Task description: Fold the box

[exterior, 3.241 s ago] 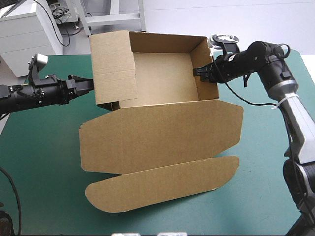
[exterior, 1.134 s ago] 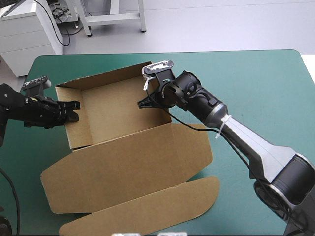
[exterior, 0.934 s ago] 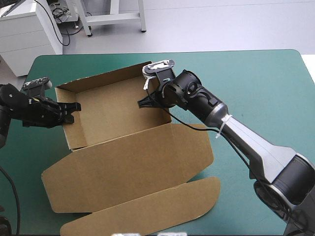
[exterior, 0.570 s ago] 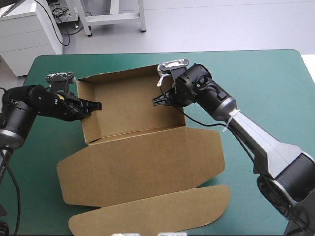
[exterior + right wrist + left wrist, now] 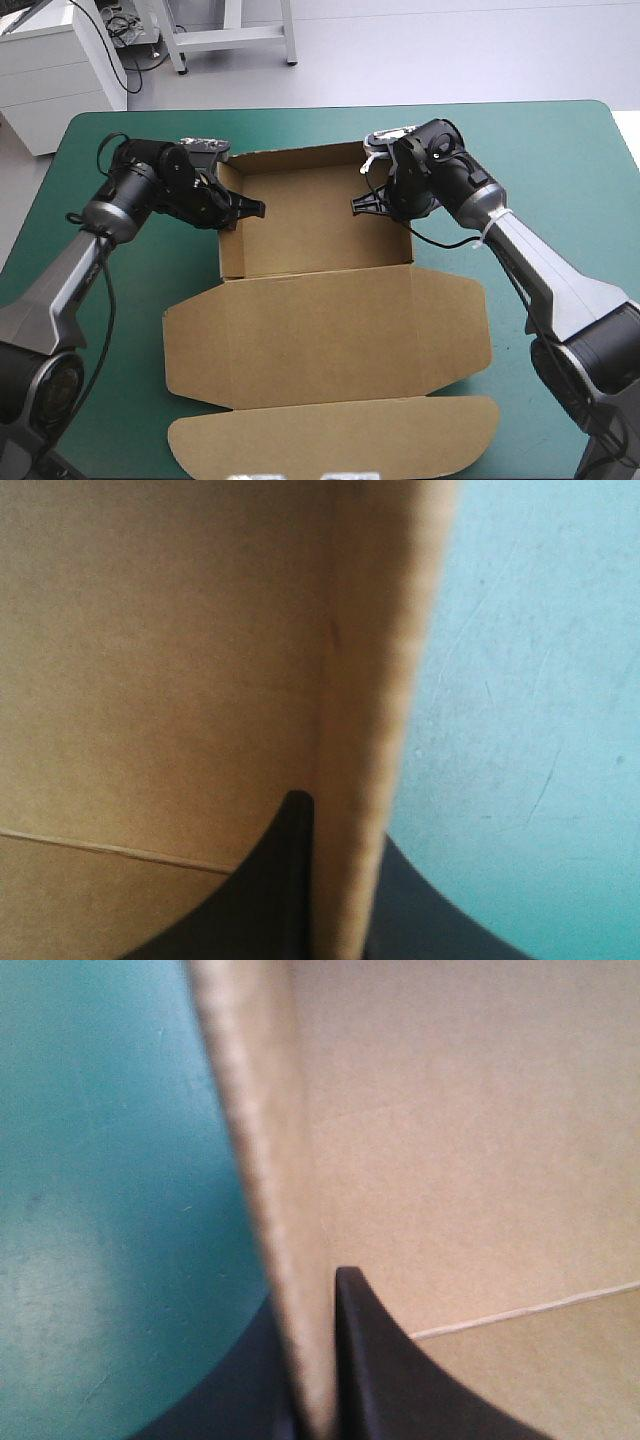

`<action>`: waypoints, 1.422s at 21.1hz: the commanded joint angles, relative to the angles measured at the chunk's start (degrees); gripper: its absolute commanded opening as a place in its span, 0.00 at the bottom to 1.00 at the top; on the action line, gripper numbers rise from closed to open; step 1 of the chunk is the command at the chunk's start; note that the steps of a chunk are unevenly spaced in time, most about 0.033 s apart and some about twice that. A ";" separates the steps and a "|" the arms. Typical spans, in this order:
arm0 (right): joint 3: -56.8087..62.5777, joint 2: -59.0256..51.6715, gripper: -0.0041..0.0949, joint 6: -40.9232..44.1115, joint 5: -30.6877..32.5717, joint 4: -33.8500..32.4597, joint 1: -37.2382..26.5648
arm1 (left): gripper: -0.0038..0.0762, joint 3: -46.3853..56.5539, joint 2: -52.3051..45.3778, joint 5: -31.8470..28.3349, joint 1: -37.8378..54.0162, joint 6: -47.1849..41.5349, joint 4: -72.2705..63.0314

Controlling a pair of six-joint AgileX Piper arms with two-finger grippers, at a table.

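The brown box [image 5: 310,225] stands as an open tray in the middle of the teal-green table, its walls raised and its lid [image 5: 325,340] lying flat toward the near edge. My left gripper [image 5: 243,210] is shut on the tray's left wall; that wall [image 5: 265,1190] runs up between the two black fingers [image 5: 375,1370] in the left wrist view. My right gripper [image 5: 365,205] is shut on the right wall, and that wall [image 5: 375,700] stands pinched between its fingers [image 5: 285,880] in the right wrist view.
The lid's rounded end flap [image 5: 330,440] reaches nearly to the table's near edge. Bare teal-green cover [image 5: 560,150] lies to the right of the box and at the far left corner.
Both arms have carried the box to the right and turned it square to the table. My left gripper, open at the left wall earlier, has shut on it.
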 commanded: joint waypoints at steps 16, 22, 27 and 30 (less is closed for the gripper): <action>0.75 5.96 0.02 -6.23 -0.72 15.50 -4.85 | 0.04 -2.21 7.12 -6.61 -1.61 1.96 -1.46; 0.75 5.96 0.02 -6.33 -3.39 13.20 -4.85 | 0.04 -2.32 7.66 -12.42 -1.61 1.96 -1.46; 0.75 5.99 0.02 -6.18 -4.28 13.20 -4.85 | 0.04 -3.24 12.31 -4.60 -1.61 1.30 -1.57; 0.75 6.21 0.02 -6.18 -3.99 13.31 -4.98 | 0.04 -4.46 13.98 -1.80 -1.61 1.07 -1.57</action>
